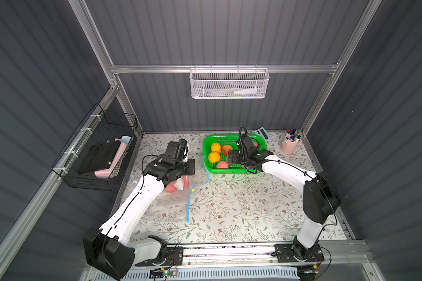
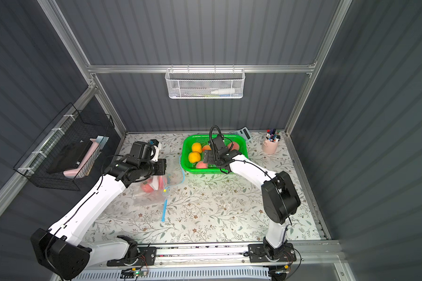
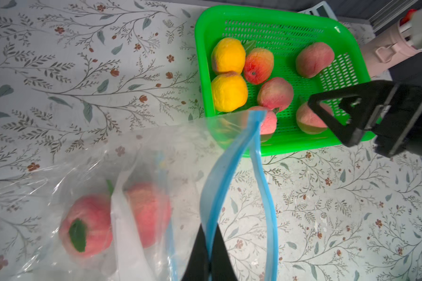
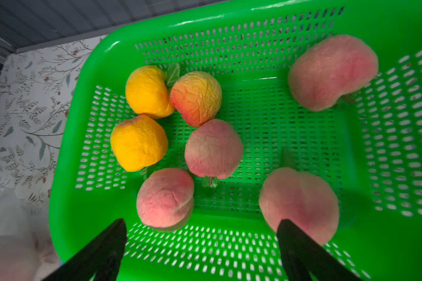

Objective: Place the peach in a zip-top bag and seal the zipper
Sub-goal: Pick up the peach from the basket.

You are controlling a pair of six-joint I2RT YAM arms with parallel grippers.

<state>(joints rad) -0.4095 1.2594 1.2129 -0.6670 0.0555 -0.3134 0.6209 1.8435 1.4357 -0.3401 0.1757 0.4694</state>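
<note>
A clear zip-top bag (image 1: 173, 198) (image 3: 46, 185) with a blue zipper strip (image 3: 229, 165) lies on the floral table at the left. Two pink peaches (image 3: 85, 226) (image 3: 149, 211) sit inside it. My left gripper (image 3: 208, 230) is shut on one side of the zipper strip, lifting it so the mouth gapes. My right gripper (image 4: 202, 226) hangs open over the near side of the green basket (image 1: 229, 171) (image 4: 66, 170). A pink peach (image 4: 300, 202) lies by one of its fingers (image 4: 302, 245), and another pink peach (image 4: 166, 197) lies just ahead of the gap.
The basket also holds two yellow fruits (image 4: 139, 143), an orange-red one (image 4: 196, 97) and more pink peaches. A pink cup of pens (image 1: 289, 144) and a calculator (image 1: 262, 133) stand at the back right. A black wire basket (image 1: 98, 150) hangs on the left wall.
</note>
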